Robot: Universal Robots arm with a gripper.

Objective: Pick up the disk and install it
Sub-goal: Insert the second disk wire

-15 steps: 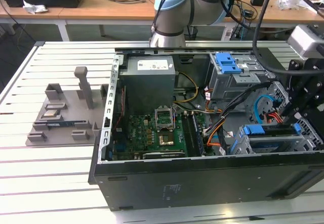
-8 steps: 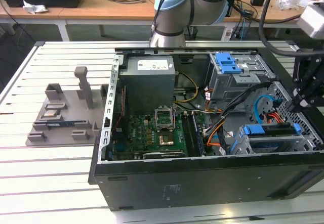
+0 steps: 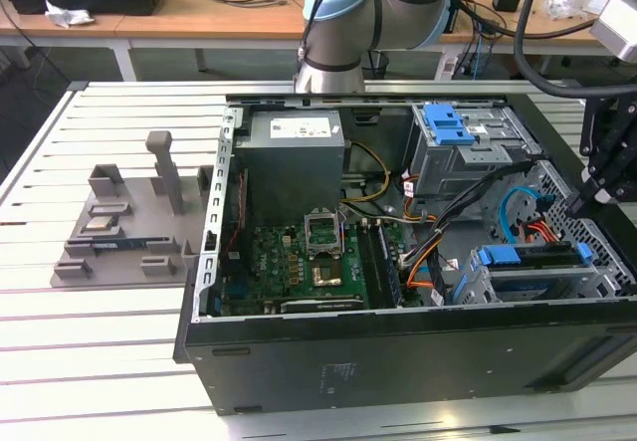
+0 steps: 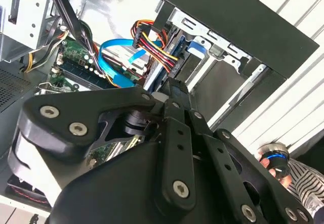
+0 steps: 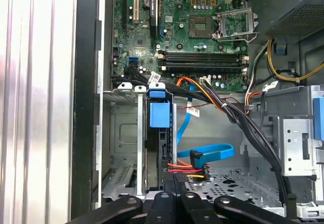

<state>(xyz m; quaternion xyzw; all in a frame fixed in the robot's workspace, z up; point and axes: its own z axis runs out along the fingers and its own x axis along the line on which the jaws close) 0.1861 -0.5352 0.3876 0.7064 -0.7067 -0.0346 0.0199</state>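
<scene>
Already the disk (image 3: 532, 258) sits in the drive cage (image 3: 528, 282) at the corner of the open computer case (image 3: 398, 351) on the exterior view's right, blue frame up, long axis running along the case's side wall. In the first wrist view its blue frame tab (image 5: 159, 114) stands on edge between the cage's metal rails, pointing toward the motherboard (image 5: 197, 27). The hand (image 3: 594, 184) hangs just above and to the exterior view's right of the cage, near the disk but apart from it; whether it is open or closed I cannot tell, and nothing visible sits in it. Blue data cable (image 5: 212, 153) and the red-yellow power lead (image 5: 190, 167) lie loose just beside the disk's near end. Case rests on a slatted desk (image 3: 90, 351).
</scene>
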